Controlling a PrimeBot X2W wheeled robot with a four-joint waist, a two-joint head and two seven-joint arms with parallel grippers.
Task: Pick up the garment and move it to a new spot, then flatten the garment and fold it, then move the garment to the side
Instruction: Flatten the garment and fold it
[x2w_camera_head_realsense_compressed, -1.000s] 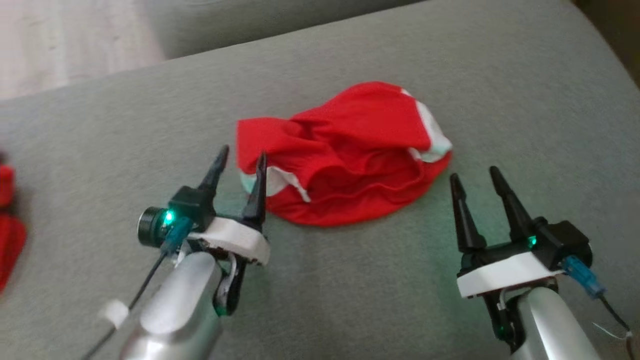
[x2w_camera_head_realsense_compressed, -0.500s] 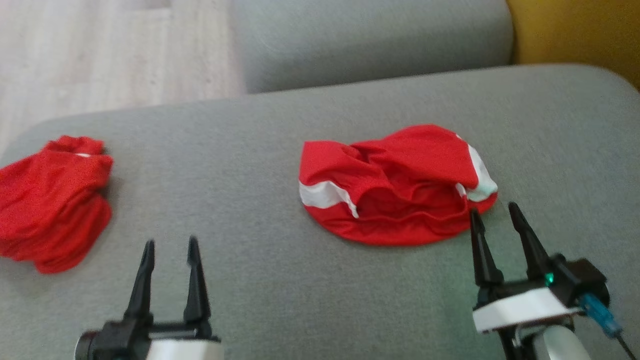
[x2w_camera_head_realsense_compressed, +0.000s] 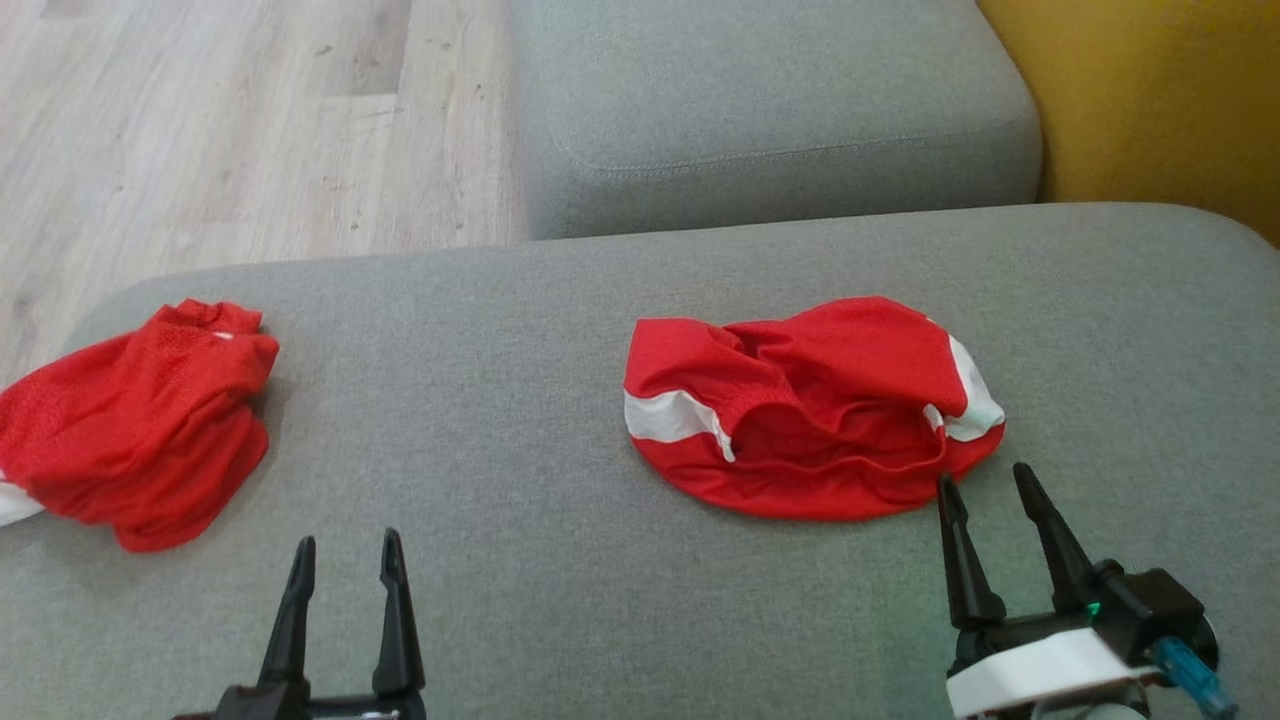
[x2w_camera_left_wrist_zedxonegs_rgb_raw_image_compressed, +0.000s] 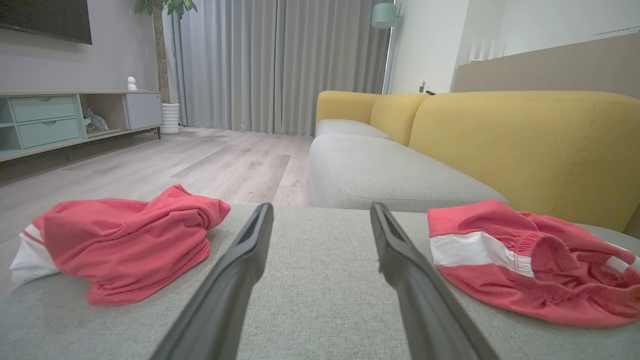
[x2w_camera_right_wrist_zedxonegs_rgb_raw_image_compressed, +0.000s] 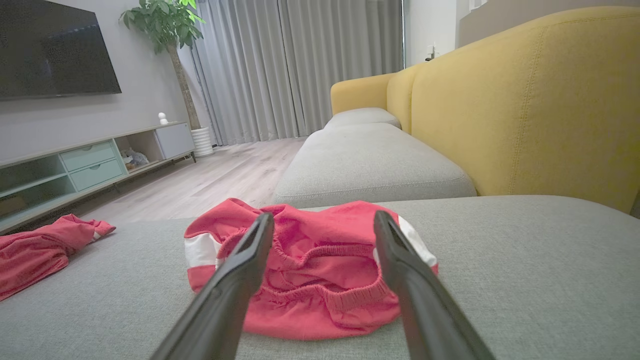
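Observation:
A crumpled red garment (x2w_camera_head_realsense_compressed: 810, 410) with white side stripes lies on the grey sofa seat (x2w_camera_head_realsense_compressed: 520, 330), right of the middle; its elastic waistband faces me. My right gripper (x2w_camera_head_realsense_compressed: 983, 480) stands open just in front of its near right edge, fingertips a little short of the cloth. In the right wrist view the garment (x2w_camera_right_wrist_zedxonegs_rgb_raw_image_compressed: 310, 270) lies straight ahead between the spread fingers of that gripper (x2w_camera_right_wrist_zedxonegs_rgb_raw_image_compressed: 323, 216). My left gripper (x2w_camera_head_realsense_compressed: 347, 545) is open and empty over bare cushion at the lower left. Its wrist view shows the garment (x2w_camera_left_wrist_zedxonegs_rgb_raw_image_compressed: 525, 260) off to the right of the left gripper (x2w_camera_left_wrist_zedxonegs_rgb_raw_image_compressed: 321, 207).
A second red garment (x2w_camera_head_realsense_compressed: 140, 430) lies bunched at the seat's left end, near the edge above the wooden floor (x2w_camera_head_realsense_compressed: 200, 130). Another grey cushion (x2w_camera_head_realsense_compressed: 770, 110) lies beyond, and the yellow backrest (x2w_camera_head_realsense_compressed: 1150, 100) rises on the right. Bare cushion separates the two garments.
The head camera has swung, bringing the left end of the seat into view. My left gripper has drawn back from the garment's left edge to the lower left, open and empty. The right gripper stays open.

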